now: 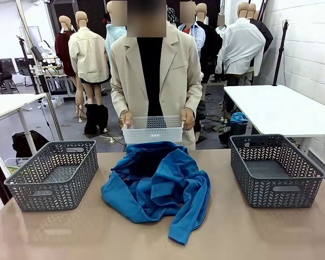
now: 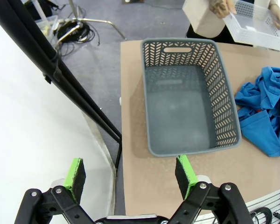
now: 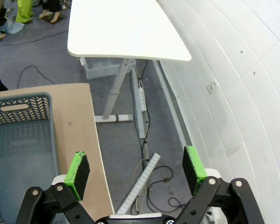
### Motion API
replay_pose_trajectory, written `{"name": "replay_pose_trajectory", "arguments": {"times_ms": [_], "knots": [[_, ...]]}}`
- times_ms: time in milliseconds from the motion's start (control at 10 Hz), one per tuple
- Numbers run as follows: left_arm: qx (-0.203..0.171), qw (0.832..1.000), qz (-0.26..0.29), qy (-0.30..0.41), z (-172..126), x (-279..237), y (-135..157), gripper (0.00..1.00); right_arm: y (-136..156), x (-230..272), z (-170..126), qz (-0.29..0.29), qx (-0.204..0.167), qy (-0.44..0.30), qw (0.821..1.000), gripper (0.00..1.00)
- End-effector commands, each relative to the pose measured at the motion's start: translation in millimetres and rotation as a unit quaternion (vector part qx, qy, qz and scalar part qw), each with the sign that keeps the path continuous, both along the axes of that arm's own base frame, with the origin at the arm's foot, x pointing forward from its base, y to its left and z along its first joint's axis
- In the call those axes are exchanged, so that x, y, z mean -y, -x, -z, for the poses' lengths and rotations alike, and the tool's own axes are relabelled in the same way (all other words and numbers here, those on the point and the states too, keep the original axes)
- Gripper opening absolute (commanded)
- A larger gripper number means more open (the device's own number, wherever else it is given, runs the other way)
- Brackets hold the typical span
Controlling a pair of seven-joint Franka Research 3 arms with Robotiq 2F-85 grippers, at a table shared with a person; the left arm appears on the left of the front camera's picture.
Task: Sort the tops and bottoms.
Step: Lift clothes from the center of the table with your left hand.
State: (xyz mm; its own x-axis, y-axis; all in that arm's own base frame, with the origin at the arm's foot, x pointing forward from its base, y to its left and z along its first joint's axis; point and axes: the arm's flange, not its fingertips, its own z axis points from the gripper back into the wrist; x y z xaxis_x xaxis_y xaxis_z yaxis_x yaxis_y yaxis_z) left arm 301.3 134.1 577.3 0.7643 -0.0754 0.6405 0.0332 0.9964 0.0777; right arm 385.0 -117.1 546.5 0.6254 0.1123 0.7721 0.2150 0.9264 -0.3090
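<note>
Past the released left claw (image 2: 129,171) sit a grey basket (image 2: 220,100) and the tops (image 2: 261,116); the released right claw (image 3: 136,168) faces floor (image 3: 123,140).

The tan table (image 1: 49,238) bears a left grey basket (image 1: 49,197), a right grey basket (image 1: 281,196), and (between them) heaped blue tops (image 1: 173,187).

White brick wall (image 3: 233,70), grey floor (image 3: 32,79), white side table (image 1: 281,108).

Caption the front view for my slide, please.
Person holds a white basket behind the heaped tops; left grey basket and right grey basket flank the heap.
</note>
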Motion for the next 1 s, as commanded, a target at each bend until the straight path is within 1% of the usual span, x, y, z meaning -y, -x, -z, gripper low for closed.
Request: {"name": "replay_pose_trajectory", "arguments": {"times_ms": [0, 900], "knots": [[0.0, 1.0, -0.001, -0.002, 0.5, -1.9, 0.2, 1.0, -0.2, -1.0, 0.1, -0.003, -0.003, 0.008, 1.0, 1.0], [0.0, 1.0, -0.001, -0.002, 0.5, -1.9, 0.2, 1.0, -0.2, -1.0, 0.1, -0.003, -0.003, 0.008, 1.0, 1.0]]}}
